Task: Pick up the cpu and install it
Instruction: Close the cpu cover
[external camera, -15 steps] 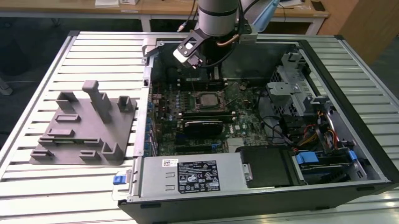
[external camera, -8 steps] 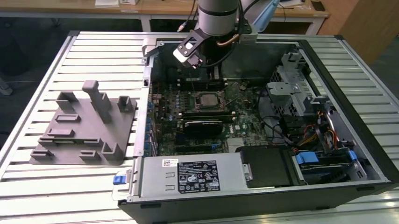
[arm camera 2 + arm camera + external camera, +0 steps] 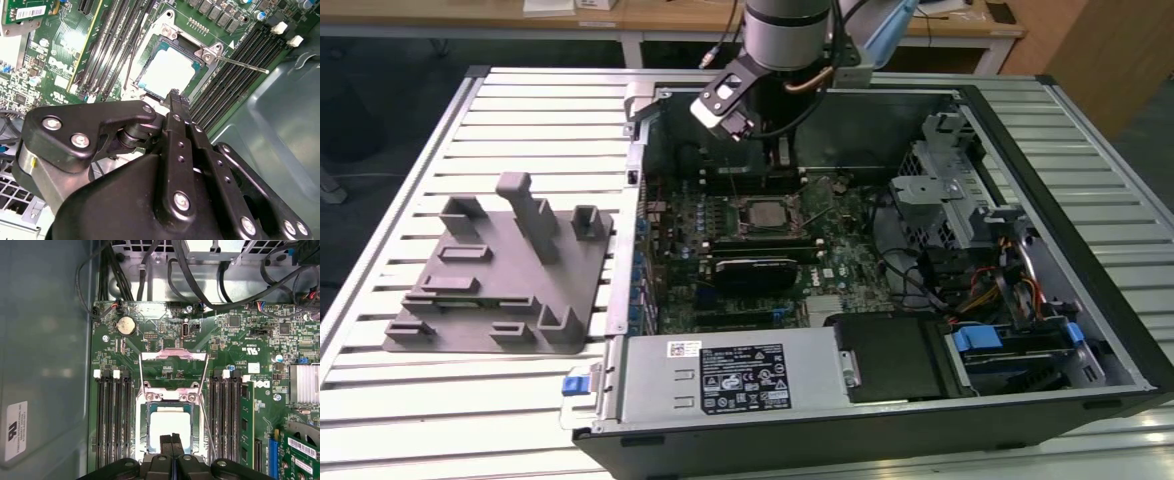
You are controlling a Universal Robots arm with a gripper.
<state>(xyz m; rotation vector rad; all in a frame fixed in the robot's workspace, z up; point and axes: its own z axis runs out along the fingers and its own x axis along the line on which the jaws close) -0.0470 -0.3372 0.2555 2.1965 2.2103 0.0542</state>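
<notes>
Claw [image 3: 171, 438] hangs with its fingers pressed together and nothing seen between them, tips just over one edge of the cpu [image 3: 170, 424]; the cpu lies directly below the tips, inside the socket [image 3: 144, 440], apparently flat and square to its walls; beyond the tips the load frame [image 3: 173, 356] stands tipped open, and the thin lever [image 3: 207, 432] runs just beside them; memory slots [image 3: 114, 430] flank the claw on both sides; I judge the seating step nearly done; doing it well means no sideways nudge on the chip, only vertical motion, and staying clear of that lever.
</notes>
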